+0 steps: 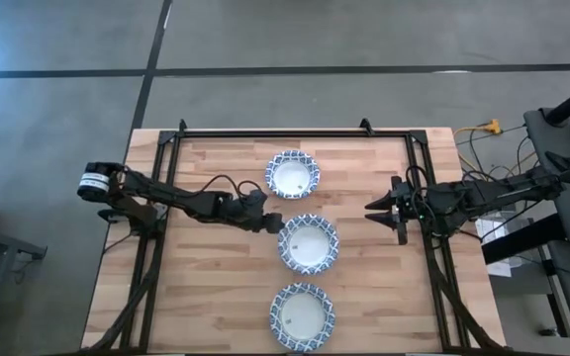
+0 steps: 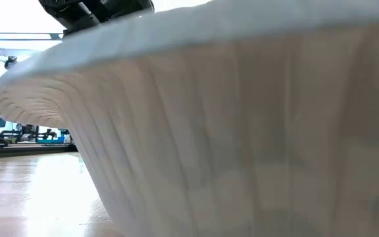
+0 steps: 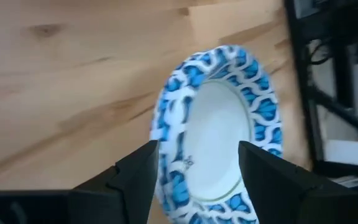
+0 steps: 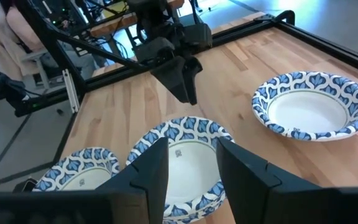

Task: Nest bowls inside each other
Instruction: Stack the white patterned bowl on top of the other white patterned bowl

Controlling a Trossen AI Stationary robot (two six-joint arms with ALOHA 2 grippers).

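Three bowls lie in a line down the middle of the counter (image 1: 216, 287): the far bowl (image 1: 293, 174), the middle bowl (image 1: 309, 243) and the near bowl (image 1: 302, 313).

The left gripper (image 1: 273, 224) sits at the middle bowl's left rim. Its jaws are apart, with the rim just ahead of them. The right gripper (image 1: 382, 208), jaws apart, waits well to the right. The left arm is therefore the nearer.

Round bowls have no long axis, so approach is by the rim.

The low view is blocked by a bowl wall. Stack height cannot be determined.
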